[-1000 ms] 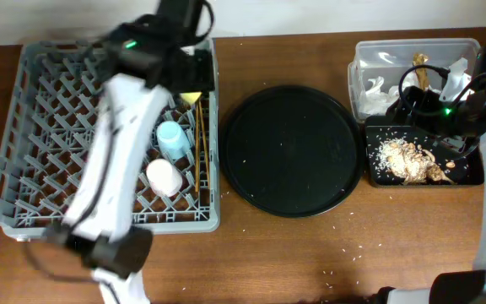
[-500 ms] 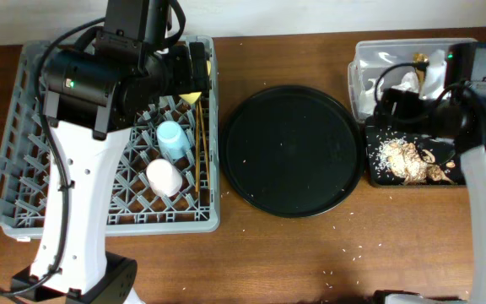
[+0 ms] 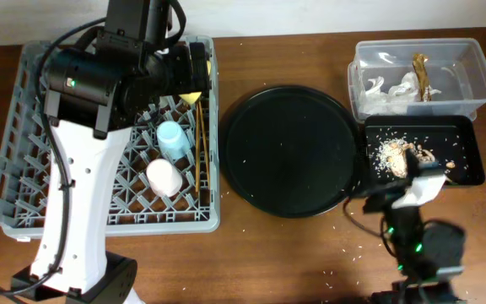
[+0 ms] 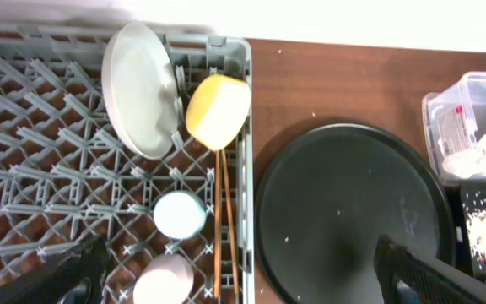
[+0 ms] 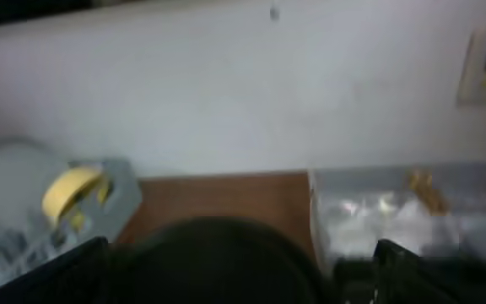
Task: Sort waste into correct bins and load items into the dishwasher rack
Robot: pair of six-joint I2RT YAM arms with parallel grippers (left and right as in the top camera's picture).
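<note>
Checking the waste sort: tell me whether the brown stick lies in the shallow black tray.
No: the brown stick lies in the clear tub, beside the white napkins.

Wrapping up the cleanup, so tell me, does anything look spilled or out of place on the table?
Yes: a few loose rice grains lie on the table in front of the round black tray, and pale specks dot the tray itself. Nothing else stands out.

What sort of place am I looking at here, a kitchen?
Probably a lab table staged as a dish-clearing station: a dishwasher rack holding a plate and bowl, a clear tub of napkins, a black tray of food scraps.
</note>
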